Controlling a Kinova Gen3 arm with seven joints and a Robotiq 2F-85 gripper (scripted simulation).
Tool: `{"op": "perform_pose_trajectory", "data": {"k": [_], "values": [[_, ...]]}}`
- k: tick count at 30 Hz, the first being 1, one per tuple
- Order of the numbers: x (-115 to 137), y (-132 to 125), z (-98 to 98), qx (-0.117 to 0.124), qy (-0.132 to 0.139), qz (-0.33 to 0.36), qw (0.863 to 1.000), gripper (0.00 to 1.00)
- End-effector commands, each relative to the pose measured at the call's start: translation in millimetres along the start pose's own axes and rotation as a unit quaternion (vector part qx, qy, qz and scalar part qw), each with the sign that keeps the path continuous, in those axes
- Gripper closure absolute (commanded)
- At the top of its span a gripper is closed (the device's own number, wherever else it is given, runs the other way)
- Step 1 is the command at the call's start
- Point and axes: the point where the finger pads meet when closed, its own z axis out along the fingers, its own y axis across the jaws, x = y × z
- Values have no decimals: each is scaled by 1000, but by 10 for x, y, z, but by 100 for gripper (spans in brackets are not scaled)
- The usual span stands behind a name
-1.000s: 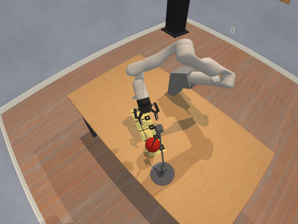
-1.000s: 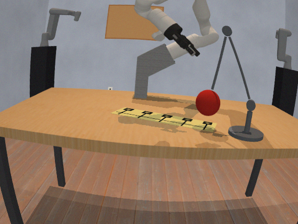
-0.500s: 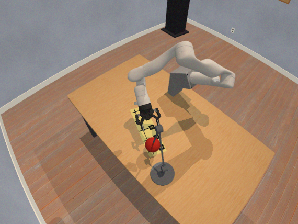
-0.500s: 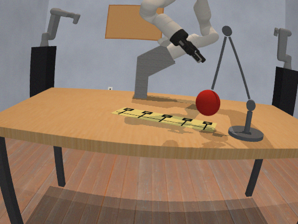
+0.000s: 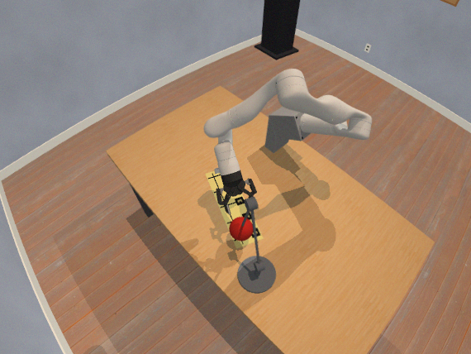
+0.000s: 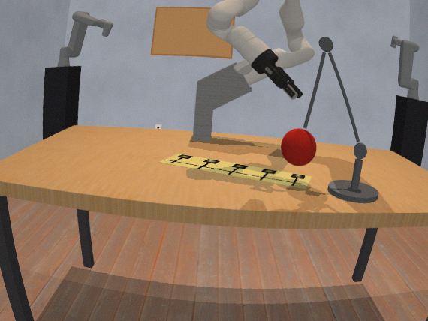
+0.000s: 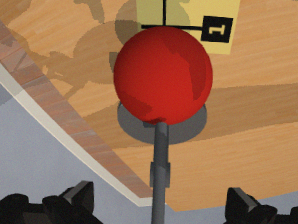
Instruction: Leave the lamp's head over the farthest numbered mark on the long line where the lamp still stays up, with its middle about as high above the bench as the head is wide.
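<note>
The lamp has a round grey base (image 5: 256,274) near the bench's front edge, two thin grey arms folded up to a high elbow joint (image 6: 325,44), and a red ball head (image 6: 299,147). The head hangs above the bench, over the near end of the yellow strip (image 6: 236,169), about at mark 1 (image 7: 217,28). It also shows in the wrist view (image 7: 162,75) and from above (image 5: 241,228). My gripper (image 6: 294,91) is open and empty, a little above the head and lined up with it, beside the lamp's upper arm (image 6: 313,88).
The yellow strip carries a long line with several numbered marks running away from the lamp base (image 6: 353,191). The robot's grey pedestal (image 5: 282,129) stands at the bench's back. The bench edge (image 7: 73,143) lies close to the base.
</note>
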Motion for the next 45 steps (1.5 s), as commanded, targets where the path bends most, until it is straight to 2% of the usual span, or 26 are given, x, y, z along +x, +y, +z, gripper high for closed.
{"op": "perform_pose_trajectory", "data": {"k": [1,13,32,33,45], "values": [[-18,-7,95,0,0,-3,1000,0],[-12,-7,370,1,0,0,1000,0],[-32,-11,494,0,1,-5,1000,0],[-31,-10,491,0,1,-5,1000,100],[-20,-8,458,0,1,-3,1000,100]]}}
